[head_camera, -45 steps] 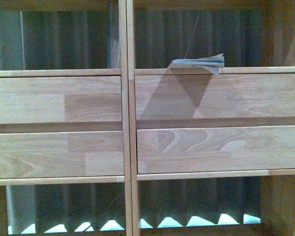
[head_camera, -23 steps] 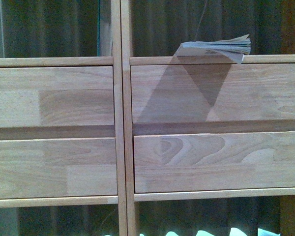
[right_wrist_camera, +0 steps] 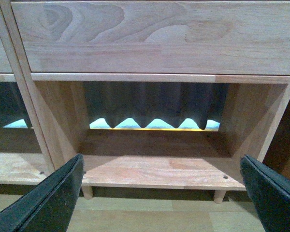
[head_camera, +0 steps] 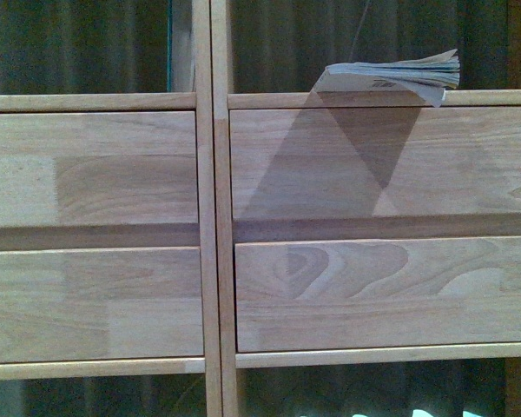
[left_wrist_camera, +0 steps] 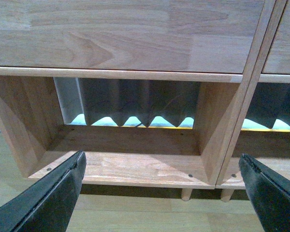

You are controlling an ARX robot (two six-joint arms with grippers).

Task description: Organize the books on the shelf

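A thin floppy paperback (head_camera: 395,76) lies flat on the upper right compartment's board of the light-wood shelf (head_camera: 210,217), its pages fanned and overhanging the front edge. A thin teal-edged volume (head_camera: 170,43) stands upright in the upper left compartment against the centre post. Neither gripper shows in the front view. My left gripper (left_wrist_camera: 166,193) is open and empty, facing the lower left compartment (left_wrist_camera: 130,162). My right gripper (right_wrist_camera: 164,193) is open and empty, facing the lower right compartment (right_wrist_camera: 154,166).
Plain drawer fronts (head_camera: 382,291) fill the middle of the shelf. A dark pleated curtain (right_wrist_camera: 154,104) hangs behind the open back. Short peg legs (left_wrist_camera: 186,194) lift the shelf off the light wood floor (right_wrist_camera: 150,215).
The front view has shifted: the paperback now sits further right and slightly higher in the picture, and the shelf looks closer. The paperback itself has not moved on its board.
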